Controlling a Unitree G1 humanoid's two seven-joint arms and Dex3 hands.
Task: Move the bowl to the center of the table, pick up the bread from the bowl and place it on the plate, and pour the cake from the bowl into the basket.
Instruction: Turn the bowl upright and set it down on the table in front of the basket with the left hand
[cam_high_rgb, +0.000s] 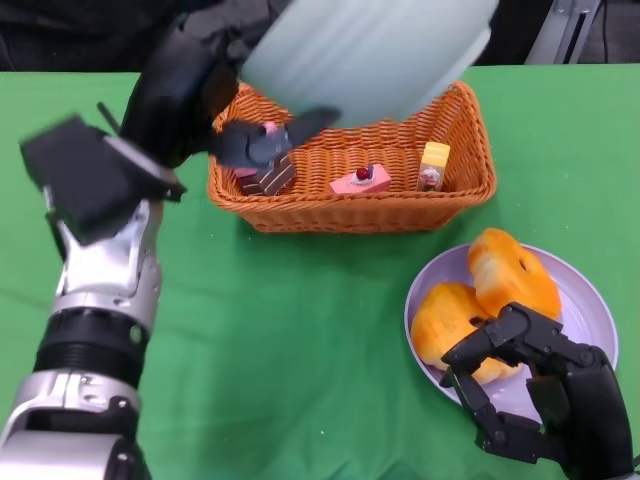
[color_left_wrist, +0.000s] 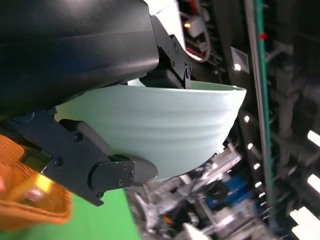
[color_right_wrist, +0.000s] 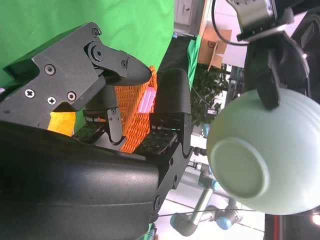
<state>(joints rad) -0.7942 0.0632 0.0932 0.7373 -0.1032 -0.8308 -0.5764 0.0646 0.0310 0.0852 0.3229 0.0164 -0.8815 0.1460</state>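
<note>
Head view: green worktop (cam_high_rgb: 300, 330), with the pale green bowl (cam_high_rgb: 370, 55) tipped over the wicker basket (cam_high_rgb: 350, 205) — gripped at its rim by the left hand (cam_high_rgb: 215, 100), fingers on its outer wall. Three cake pieces lie in the basket: a chocolate slice (cam_high_rgb: 268, 178), a pink one (cam_high_rgb: 360, 180), a yellow one (cam_high_rgb: 433, 165). Two breads (cam_high_rgb: 480, 300) rest on the lilac plate (cam_high_rgb: 585, 310); the right hand (cam_high_rgb: 540, 390) hovers at the plate's near edge — fingers curled but apart, holding nothing.
</note>
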